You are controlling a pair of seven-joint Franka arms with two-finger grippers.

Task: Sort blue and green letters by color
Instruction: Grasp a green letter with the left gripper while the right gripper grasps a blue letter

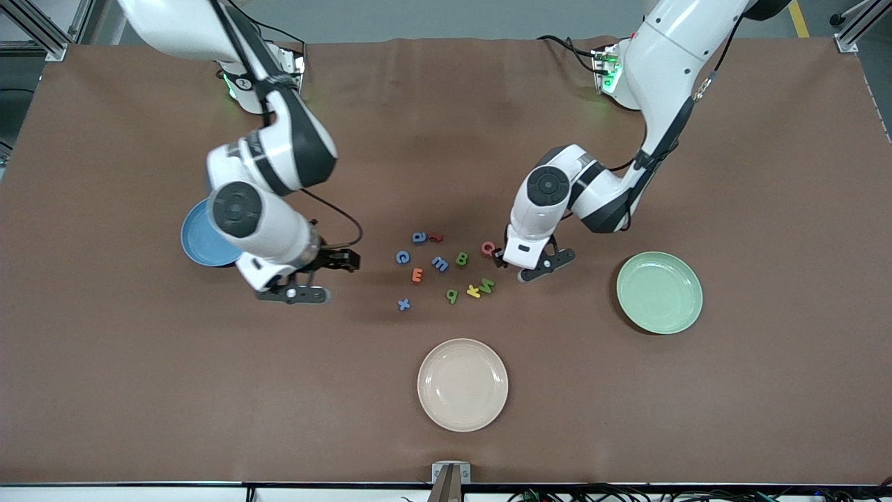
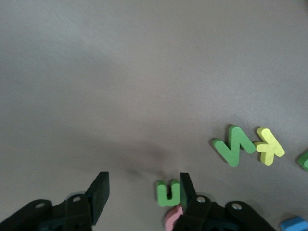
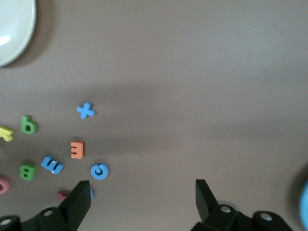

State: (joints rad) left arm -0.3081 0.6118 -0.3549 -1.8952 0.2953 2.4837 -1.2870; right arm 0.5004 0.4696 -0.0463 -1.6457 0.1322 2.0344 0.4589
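The left tool is low over the surface at the edge of the letter cluster nearest the left arm's end, its fingers parted with nothing held between them. A green u lies just beside one finger, on its inner side, with a pink letter close against it.

The right tool hangs over bare surface toward the right arm's end of the cluster, its fingers spread wide and holding nothing (the blue plate sits partly under that arm).

Between the two tools lie the letters: a blue a, blue c, blue m and blue x, and a green B, green b and green M. Among them are a dark red letter, an orange E and a yellow k touching the green M.

The pale-green plate rests toward the left arm's end, and a cream plate lies nearest the front camera.
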